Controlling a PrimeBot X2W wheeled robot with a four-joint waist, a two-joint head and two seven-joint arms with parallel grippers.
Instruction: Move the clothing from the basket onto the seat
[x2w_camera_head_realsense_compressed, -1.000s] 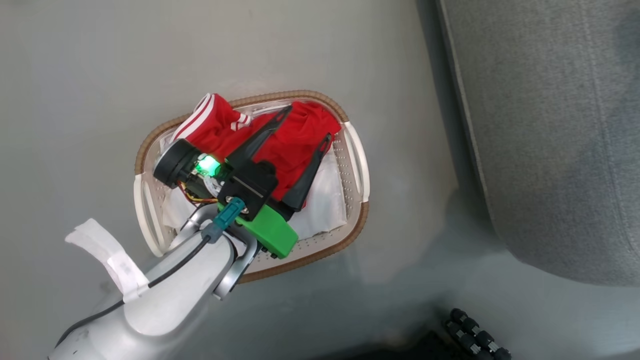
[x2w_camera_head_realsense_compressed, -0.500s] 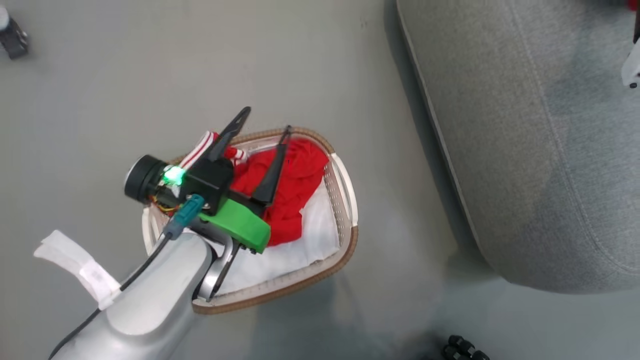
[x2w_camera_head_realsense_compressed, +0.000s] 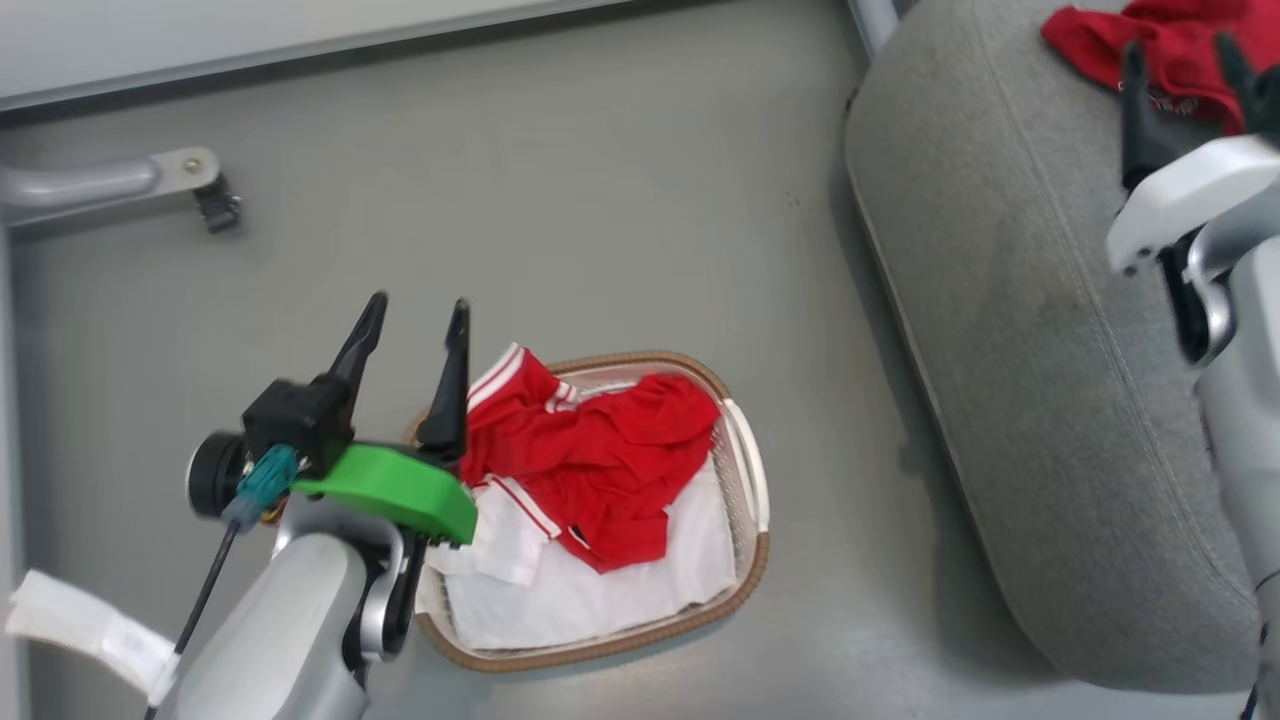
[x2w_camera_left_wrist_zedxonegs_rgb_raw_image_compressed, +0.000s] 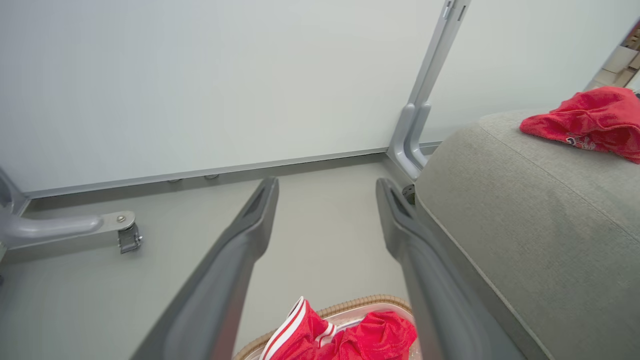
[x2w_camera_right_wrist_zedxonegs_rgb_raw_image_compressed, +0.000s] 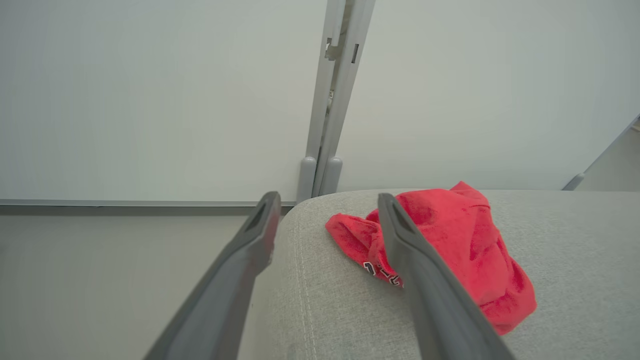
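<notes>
Jaws stand apart and empty on both: left gripper (x2w_camera_head_realsense_compressed: 419, 302) lower left beside the basket (x2w_camera_head_realsense_compressed: 742, 470) containing the jersey (x2w_camera_head_realsense_compressed: 600, 460), right gripper (x2w_camera_right_wrist_zedxonegs_rgb_raw_image_compressed: 327, 200) upper right by the T-shirt (x2w_camera_right_wrist_zedxonegs_rgb_raw_image_compressed: 450, 235) on the seat (x2w_camera_head_realsense_compressed: 1020, 350).

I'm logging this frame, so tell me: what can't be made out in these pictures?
- White lettering on the red T-shirt on the large grey fabric seat: right wrist view, tiny, partly behind a finger of the right gripper.
- White perforated plastic basket, left end: head view, behind the left arm's green cover.
</notes>
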